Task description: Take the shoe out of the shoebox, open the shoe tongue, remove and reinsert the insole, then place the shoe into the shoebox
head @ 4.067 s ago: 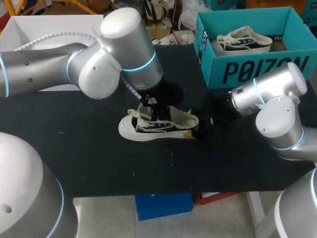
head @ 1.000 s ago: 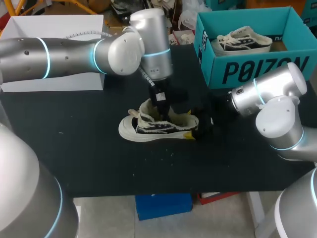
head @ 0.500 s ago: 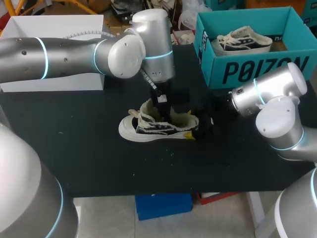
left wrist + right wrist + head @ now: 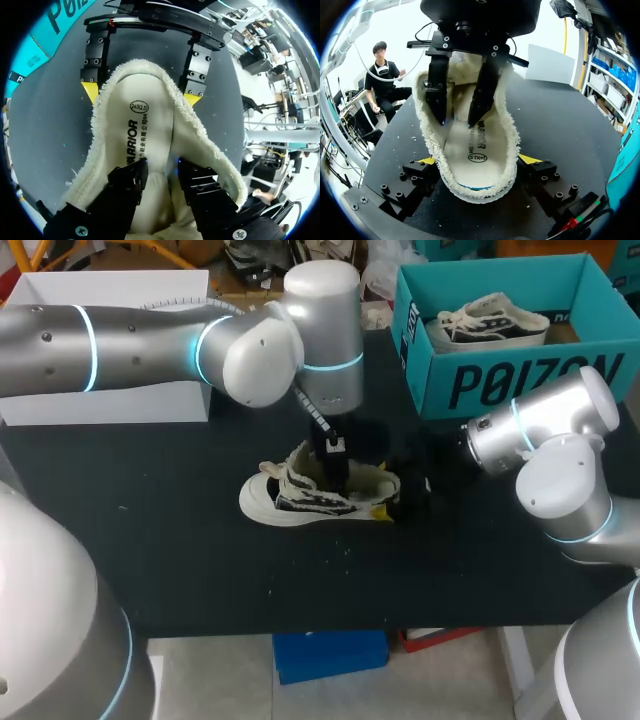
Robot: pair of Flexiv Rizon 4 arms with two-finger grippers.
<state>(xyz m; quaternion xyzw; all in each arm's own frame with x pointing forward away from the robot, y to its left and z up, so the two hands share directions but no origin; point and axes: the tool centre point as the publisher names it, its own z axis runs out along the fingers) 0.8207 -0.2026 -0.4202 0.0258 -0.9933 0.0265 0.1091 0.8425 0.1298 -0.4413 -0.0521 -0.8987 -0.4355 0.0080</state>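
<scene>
Silver left arm (image 4: 250, 335) steeply downward, claw (image 4: 162, 170) inside the shoe (image 4: 285, 498).

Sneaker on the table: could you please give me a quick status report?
Right pincer shut on sneaker at heel. Left pincer down inside sneaker, over insole, grip unclear. Nothing blocking.

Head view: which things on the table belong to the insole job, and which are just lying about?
Belong to the job: shoe on the table; its insole; teal shoebox; right gripper clamping the heel; left gripper inside the shoe.
Just lying about: second shoe in the shoebox; white box.
</scene>
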